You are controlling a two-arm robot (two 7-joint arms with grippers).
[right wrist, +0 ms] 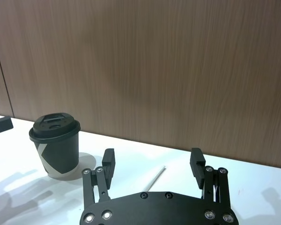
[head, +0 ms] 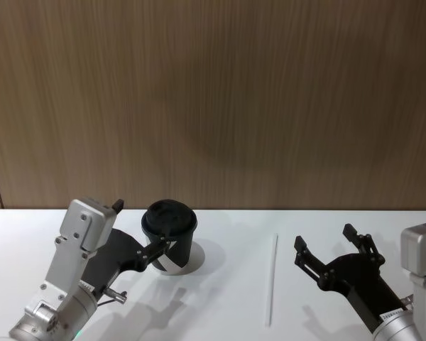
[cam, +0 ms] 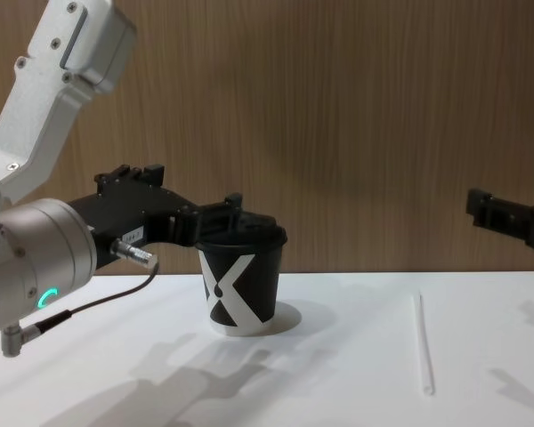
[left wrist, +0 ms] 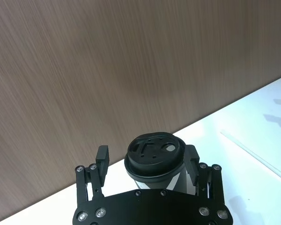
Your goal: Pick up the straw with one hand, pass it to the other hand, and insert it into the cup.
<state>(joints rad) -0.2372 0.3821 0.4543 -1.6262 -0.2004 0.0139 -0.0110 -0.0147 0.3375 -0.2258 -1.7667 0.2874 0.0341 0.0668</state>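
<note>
The cup [head: 172, 231] is pictured near the back edge of the white counter [head: 227, 305], left of centre, just beyond the spread fingers [left wrist: 102, 158] of the left gripper [head: 140, 226]. The straw [head: 272, 280] is laid flat to its right, running back to front. The right gripper [head: 324, 238] is held above the counter toward the right edge, fingers [right wrist: 108, 159] spread and empty.

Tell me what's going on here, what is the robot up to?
The left gripper is open just short of the black paper cup, its fingers near the lid. The cup stands on the white table. The white straw lies flat on the table to the cup's right, not yet picked up. The right gripper hangs open above the table beside the straw, apart from it.
</note>
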